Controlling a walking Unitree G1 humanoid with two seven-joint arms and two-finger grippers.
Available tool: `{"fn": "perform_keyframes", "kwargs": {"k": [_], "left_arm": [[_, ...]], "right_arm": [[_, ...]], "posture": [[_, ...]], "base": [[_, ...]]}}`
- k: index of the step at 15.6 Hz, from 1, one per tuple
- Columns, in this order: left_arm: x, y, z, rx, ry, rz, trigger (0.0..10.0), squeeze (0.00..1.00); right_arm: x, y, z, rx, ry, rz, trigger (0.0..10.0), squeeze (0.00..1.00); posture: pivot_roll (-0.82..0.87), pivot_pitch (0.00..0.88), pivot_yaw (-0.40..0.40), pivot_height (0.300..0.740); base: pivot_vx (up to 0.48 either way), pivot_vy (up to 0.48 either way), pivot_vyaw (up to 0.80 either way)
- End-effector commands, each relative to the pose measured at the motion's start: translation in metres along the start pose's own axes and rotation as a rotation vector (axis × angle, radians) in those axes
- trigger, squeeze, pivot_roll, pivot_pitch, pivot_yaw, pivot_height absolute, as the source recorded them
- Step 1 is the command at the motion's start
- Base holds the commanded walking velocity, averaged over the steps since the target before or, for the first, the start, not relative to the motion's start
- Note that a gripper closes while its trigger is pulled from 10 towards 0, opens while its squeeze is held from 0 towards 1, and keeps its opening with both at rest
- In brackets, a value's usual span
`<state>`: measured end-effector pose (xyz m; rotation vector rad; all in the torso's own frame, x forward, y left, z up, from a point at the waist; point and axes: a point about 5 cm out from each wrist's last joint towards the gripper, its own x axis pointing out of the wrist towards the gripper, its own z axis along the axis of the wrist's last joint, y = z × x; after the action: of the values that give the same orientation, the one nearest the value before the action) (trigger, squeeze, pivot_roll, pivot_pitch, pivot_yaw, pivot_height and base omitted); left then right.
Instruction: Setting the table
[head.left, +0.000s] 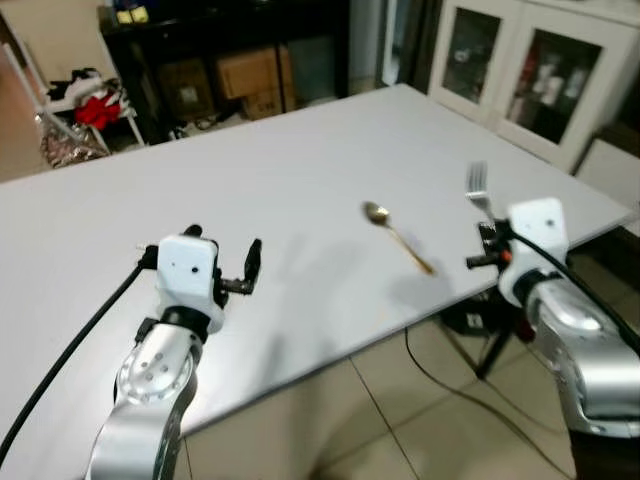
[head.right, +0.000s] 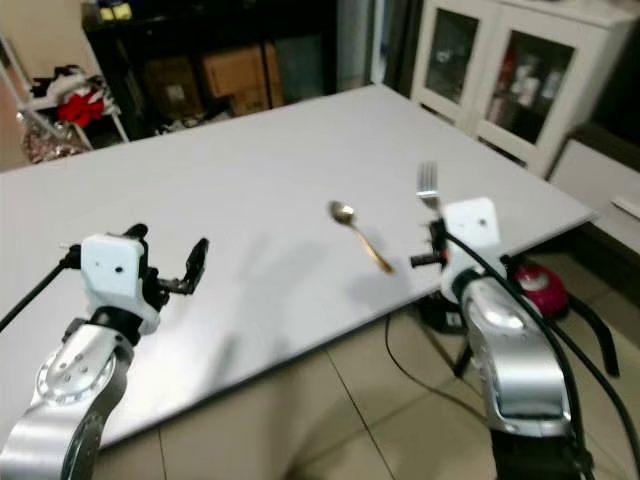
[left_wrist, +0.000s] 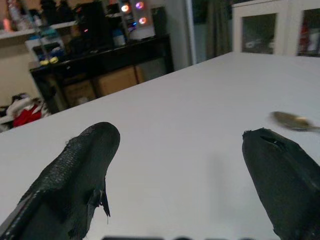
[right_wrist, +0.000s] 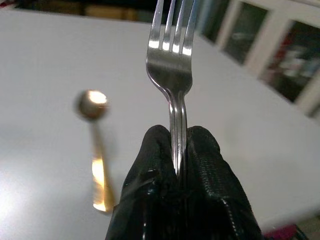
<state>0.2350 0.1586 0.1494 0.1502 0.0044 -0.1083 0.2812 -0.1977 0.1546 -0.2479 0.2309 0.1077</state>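
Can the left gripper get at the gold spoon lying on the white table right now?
Probably yes: the left gripper is open, and only bare white table lies between it and the gold spoon off to its right.

no text, label, brand, number or sign can be read in any view.
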Motion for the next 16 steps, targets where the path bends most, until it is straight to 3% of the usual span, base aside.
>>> {"fn": "perform_keyframes", "kwargs": {"k": [1,4,6,9,12,16], "left_arm": [[-0.001,0.003,0.001,0.004,-0.003,0.01,10.0,0.0],[-0.005,0.002,-0.001,0.004,0.007,0.007,10.0,0.0],[-0.009,-0.003,-0.006,0.055,0.051,-0.073,10.0,0.0],[-0.011,-0.009,-0.001,0.062,0.033,-0.17,10.0,0.0],[-0.009,-0.014,0.002,0.085,0.033,-0.265,10.0,0.0],[-0.006,-0.014,0.006,0.098,0.032,-0.29,10.0,0.0]], "right_arm": [[0.003,-0.002,0.004,-0.025,-0.005,0.046,10.0,0.0],[0.01,-0.006,0.002,-0.116,0.051,0.151,10.0,0.0],[0.022,-0.005,0.004,-0.169,0.083,0.2,10.0,0.0],[0.035,-0.008,0.004,-0.197,0.154,0.217,10.0,0.0],[0.047,-0.009,0.013,-0.152,0.126,0.265,10.0,0.0],[0.06,-0.004,0.019,-0.082,0.128,0.369,10.0,0.0]], "posture": [[-0.16,0.0,0.043,0.74],[-0.15,0.0,0.03,0.74],[-0.13,0.0,0.027,0.74],[-0.12,0.0,0.036,0.74],[-0.12,0.0,0.053,0.74],[-0.11,0.0,0.055,0.74]], "base": [[0.322,0.0,0.0],[0.306,0.0,0.0],[0.0,0.0,0.0],[0.0,0.0,0.0],[0.0,0.0,0.0],[0.0,0.0,0.0]]}}
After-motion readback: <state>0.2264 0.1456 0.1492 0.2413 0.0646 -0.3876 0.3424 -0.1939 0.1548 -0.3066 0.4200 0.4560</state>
